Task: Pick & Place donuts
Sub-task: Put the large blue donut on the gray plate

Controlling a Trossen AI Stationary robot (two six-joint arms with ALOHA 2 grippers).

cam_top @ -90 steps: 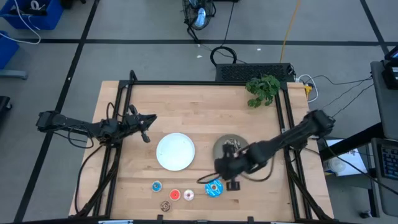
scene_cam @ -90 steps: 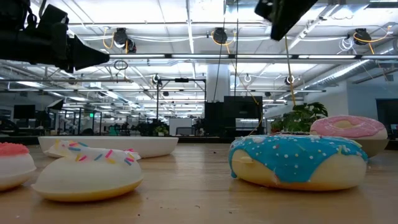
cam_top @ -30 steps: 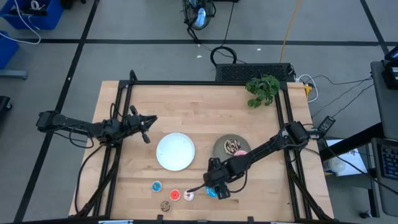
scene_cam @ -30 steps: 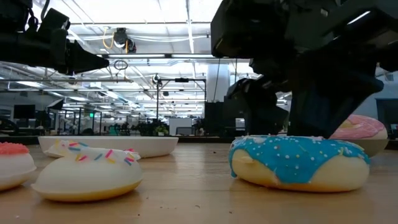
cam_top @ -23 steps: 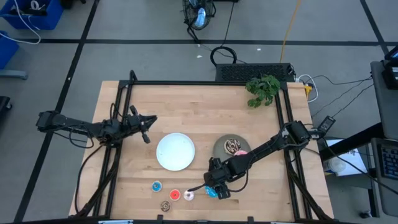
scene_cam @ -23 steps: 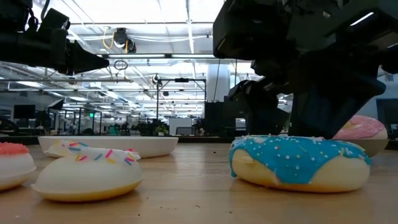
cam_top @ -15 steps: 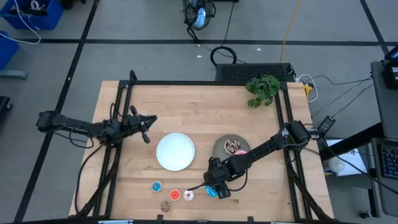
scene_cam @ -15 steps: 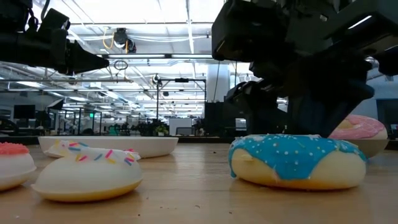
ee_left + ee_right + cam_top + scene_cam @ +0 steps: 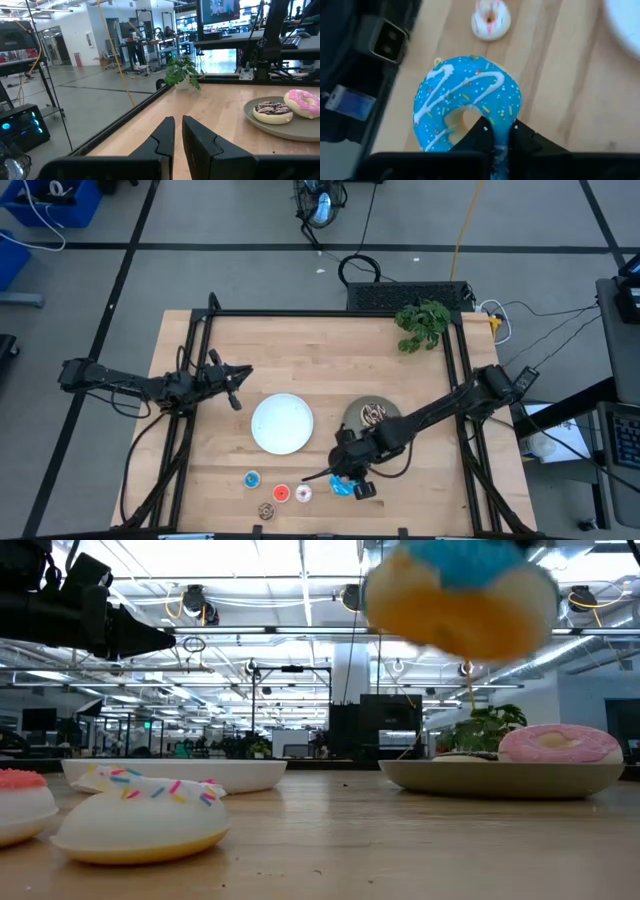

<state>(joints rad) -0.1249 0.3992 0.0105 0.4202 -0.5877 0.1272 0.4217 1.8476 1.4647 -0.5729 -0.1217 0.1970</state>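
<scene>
The white plate (image 9: 282, 423) sits mid-table, with the grey plate (image 9: 358, 418) to its right holding two donuts (image 9: 287, 107). Near the table's front edge, four mini donuts (image 9: 278, 495) cluster left of the large donut (image 9: 468, 103), which hangs above the tabletop. A potted plant (image 9: 422, 324) stands at the back right corner.

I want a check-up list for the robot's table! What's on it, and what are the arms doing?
Surface: wooden table, plates in the middle.
Job's things: blue donut lifted; pink donut and brown drizzled donut on grey plate; mini donuts near front edge.
Clutter: white plate, plant.
End effectors: right end effector shut on blue donut; left end effector slightly open, holds nothing.
Cables: on floor behind table.
Surroundings: workshop, screens.
</scene>
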